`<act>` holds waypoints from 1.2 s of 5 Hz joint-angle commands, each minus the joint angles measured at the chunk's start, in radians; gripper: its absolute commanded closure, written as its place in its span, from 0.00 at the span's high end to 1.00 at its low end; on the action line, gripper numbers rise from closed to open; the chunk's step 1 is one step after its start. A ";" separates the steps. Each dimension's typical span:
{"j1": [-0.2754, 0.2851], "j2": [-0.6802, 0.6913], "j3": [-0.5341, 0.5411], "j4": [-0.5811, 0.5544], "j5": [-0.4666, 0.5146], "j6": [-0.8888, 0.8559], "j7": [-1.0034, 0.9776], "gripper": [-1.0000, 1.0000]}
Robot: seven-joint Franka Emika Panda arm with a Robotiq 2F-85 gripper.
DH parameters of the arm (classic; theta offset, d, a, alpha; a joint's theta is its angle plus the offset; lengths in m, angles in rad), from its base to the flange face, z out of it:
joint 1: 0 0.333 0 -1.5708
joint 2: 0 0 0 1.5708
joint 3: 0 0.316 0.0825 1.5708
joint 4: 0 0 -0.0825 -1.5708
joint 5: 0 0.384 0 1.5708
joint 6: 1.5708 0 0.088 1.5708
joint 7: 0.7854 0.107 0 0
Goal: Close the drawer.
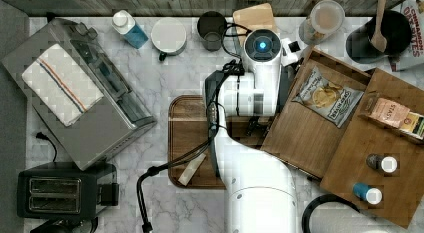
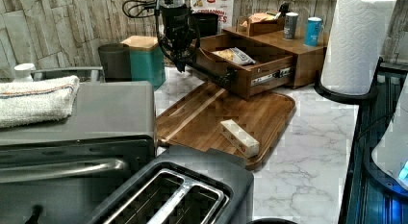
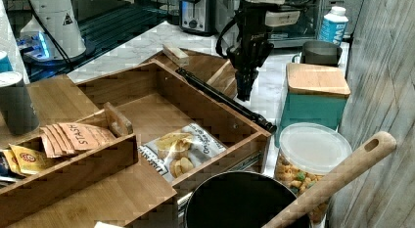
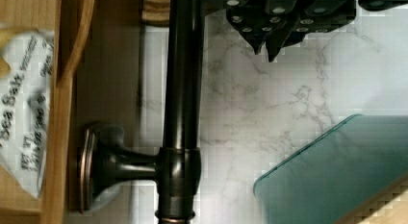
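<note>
While the drawer stood pulled out, the scene read as follows.

Jaws: the jaws [image 4: 267, 43] were closed on nothing, tips together just beside the handle, which suits pushing rather than gripping.

Handle: the dark bar handle [image 4: 182, 89] ran along the drawer front, between the jaws and the wood, apart from the tips; I judged it the likely contact for the push.

Drawer: the drawer [image 3: 147, 108] was wide open from its unit, a snack bag [image 1: 327, 95] lying flat inside, low enough not to snag.

Cutting board: the cutting board [image 2: 216, 116] lay on the table under the drawer front.

Table: the marble table [image 4: 288, 113] showed bare below the jaws.

Teal box: a teal box [image 3: 313, 98] sat near, beside the drawer's corner.
</note>
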 commanded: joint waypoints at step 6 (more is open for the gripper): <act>-0.533 0.054 -0.151 0.202 0.162 0.003 -0.624 0.00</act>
